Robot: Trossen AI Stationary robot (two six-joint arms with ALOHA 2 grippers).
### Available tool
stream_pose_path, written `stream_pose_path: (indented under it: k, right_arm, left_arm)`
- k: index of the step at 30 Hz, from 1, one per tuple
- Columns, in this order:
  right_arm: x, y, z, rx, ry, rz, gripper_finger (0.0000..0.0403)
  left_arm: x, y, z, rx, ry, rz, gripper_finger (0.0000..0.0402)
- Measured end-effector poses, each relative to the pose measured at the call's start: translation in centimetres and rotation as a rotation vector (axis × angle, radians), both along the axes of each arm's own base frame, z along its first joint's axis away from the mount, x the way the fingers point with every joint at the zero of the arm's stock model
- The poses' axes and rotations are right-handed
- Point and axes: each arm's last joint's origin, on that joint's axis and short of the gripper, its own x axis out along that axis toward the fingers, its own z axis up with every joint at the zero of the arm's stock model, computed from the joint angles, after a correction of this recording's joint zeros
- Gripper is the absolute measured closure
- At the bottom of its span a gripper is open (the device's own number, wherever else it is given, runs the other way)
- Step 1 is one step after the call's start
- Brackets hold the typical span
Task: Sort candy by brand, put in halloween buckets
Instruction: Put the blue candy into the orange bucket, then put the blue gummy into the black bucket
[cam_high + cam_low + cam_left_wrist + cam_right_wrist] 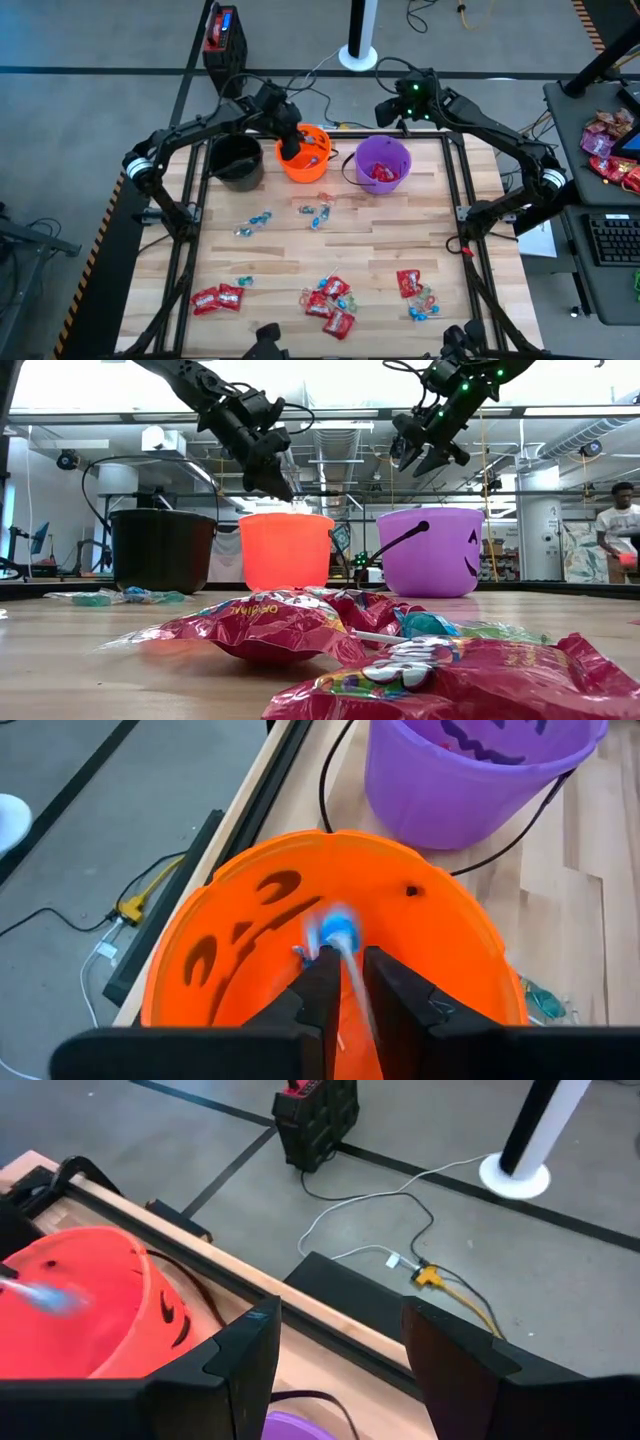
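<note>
- 3 buckets in a row at 12 o'clock on the counter (300, 250): black bucket (238, 162) toward 11, orange bucket (305, 155) at 12, purple bucket (382, 164) toward 1.
- Left claw (292, 148) sits over the orange bucket's mouth. Fingers slightly parted, with a blue-headed lollipop (338, 930) blurred between the tips, above the bucket's inside; can't tell if it's pinched or already loose.
- Right claw (392, 108) is raised behind the purple bucket, beyond the counter's 12 o'clock edge, jaws partly open, nothing in them.
- Purple bucket holds red packets; count unclear.
- Loose candy on the counter, 5 clusters:
  - blue pieces (254, 223) near centre, toward 9
  - blue pieces (317, 214) near centre, just below the orange bucket
  - 2 red packets (217, 298) at 7, with one blue piece (244, 282) beside them
  - about 4 red packets (330, 305) plus blue pieces at 6
  - 1 red packet (408, 282) at 5, with blue pieces and lollipops (424, 305) just beside it
- A person (620, 530) stands in the room beyond the counter.
</note>
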Motion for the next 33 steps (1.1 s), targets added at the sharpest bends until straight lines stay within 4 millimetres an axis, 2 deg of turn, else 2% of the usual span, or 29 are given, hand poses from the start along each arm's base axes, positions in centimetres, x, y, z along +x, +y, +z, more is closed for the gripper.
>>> stream_pose_path:
  k: [7,11,15,20,26,33]
  right_arm:
    - [0.1,0.1,0.0,-0.002,0.005,0.049,0.0202]
    - [0.2,0.4,-0.1,0.047,-0.03,0.115,0.0202]
    - [0.5,1.1,-0.2,0.105,-0.049,0.201,0.0202]
    - [1.1,2.8,-0.5,0.157,-0.001,0.309,0.0202]
    - [1.9,6.2,-0.1,0.208,0.019,0.441,0.0202]
    - [2.1,10.7,1.9,0.176,-0.019,0.566,0.0202]
  left_arm:
    - [0.1,0.0,0.4,-0.035,-0.012,0.035,0.0352]
    - [0.3,-0.7,2.4,-0.107,-0.014,0.024,0.0348]
    - [0.5,-2.9,4.6,-0.194,0.064,-0.02,0.0348]
    - [1.2,-7.5,6.0,-0.302,0.176,-0.08,0.0348]
    - [1.8,-15.1,6.1,-0.386,0.315,-0.161,0.0348]
    - [0.3,-24.2,5.4,-0.336,0.415,-0.212,0.0348]
